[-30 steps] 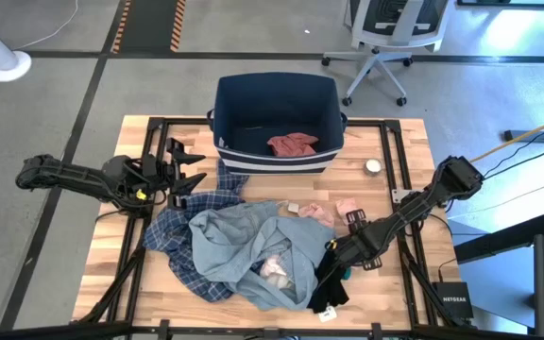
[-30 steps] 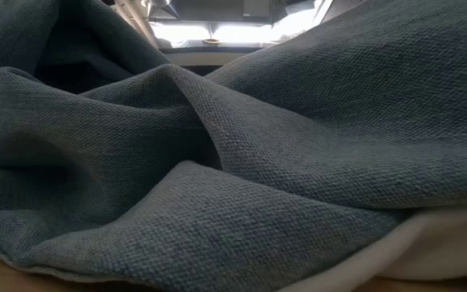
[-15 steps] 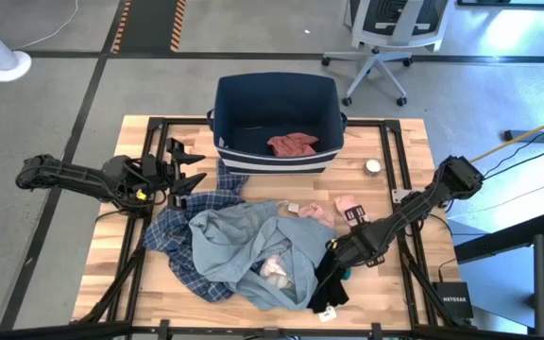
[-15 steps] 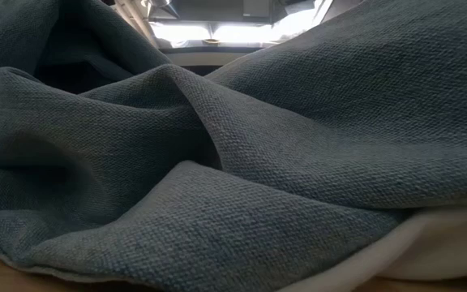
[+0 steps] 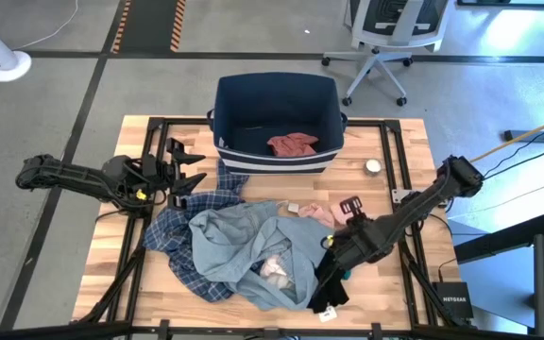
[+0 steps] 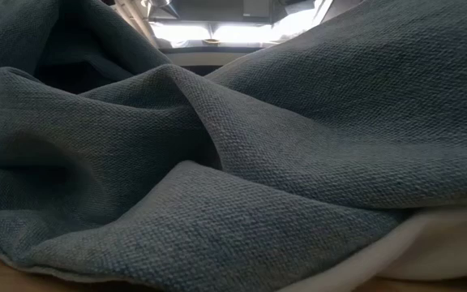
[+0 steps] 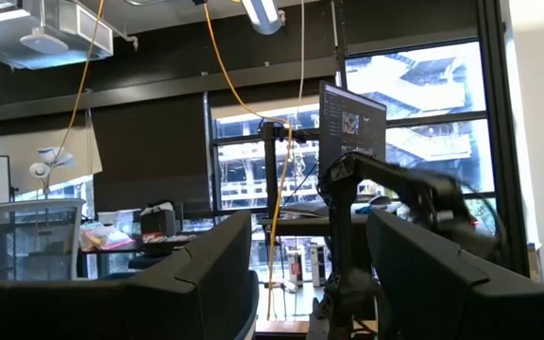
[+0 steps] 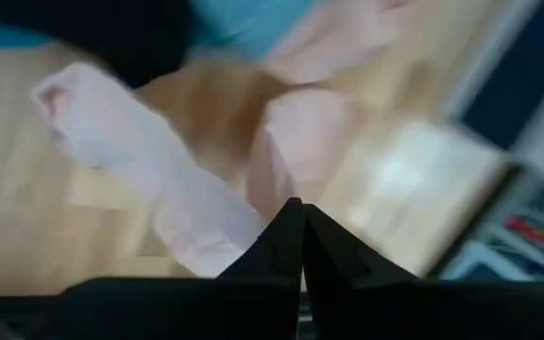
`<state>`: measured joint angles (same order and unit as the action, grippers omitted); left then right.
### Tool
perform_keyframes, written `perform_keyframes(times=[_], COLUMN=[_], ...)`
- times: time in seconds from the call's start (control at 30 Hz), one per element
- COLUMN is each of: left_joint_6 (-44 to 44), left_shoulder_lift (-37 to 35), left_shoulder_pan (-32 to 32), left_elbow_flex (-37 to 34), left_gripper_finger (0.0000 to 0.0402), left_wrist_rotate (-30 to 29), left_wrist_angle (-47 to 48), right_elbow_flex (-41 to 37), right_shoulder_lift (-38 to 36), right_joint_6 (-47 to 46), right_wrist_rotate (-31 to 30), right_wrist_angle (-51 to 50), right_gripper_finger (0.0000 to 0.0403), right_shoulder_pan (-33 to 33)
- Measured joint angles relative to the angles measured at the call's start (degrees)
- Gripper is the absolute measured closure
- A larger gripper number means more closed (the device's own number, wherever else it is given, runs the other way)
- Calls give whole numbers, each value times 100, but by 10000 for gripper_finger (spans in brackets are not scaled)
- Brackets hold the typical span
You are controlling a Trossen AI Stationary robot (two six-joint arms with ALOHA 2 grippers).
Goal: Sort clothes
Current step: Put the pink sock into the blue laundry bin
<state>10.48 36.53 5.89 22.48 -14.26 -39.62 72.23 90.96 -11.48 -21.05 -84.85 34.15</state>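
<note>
Right end effector (image 5: 348,210) is seen closed tight over the table (image 5: 399,283), tips pressed together in the right wrist view, with a small pink piece (image 8: 173,203) pinched between them and hanging from the tips; grip looks thin. Left end effector (image 5: 189,167) is parked at the table's left side, fingers spread wide, nothing held. Remaining clothes are piled mid-table: grey-blue garment (image 5: 244,241) over plaid shirt (image 5: 182,231), black piece (image 5: 329,283) at the pile's right edge, more pink pieces (image 5: 314,212) just beside the right end effector. One reddish-pink piece (image 5: 293,144) is already lying in the navy bin (image 5: 229,104). Risks judged: the pink piece could be dropped on the way to the bin because only an edge is caught; a neighbouring pink piece could be dragged along if tangled.
</note>
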Motion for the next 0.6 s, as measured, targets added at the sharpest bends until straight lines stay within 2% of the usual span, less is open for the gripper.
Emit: perform_keyframes(times=[0.13,0.37,0.6], left_joint_6=[0,43,44], left_shoulder_lift=[-1,0,-2], left_shoulder_pan=[0,0,0], left_elbow_flex=[0,0,0], left_gripper_finger=[194,194,194], left_wrist_rotate=[0,-2,-2], left_wrist_angle=[-1,-4,-7], right_elbow_flex=[805,1960,2947], right_shoulder_lift=[0,-72,-68], right_joint_6=[8,620,1761], right_wrist_rotate=[-741,-1882,-3064], right_wrist_angle=[-517,-519,-518], right_gripper_finger=[396,394,391], right_shoulder_pan=[-4,-147,-684])
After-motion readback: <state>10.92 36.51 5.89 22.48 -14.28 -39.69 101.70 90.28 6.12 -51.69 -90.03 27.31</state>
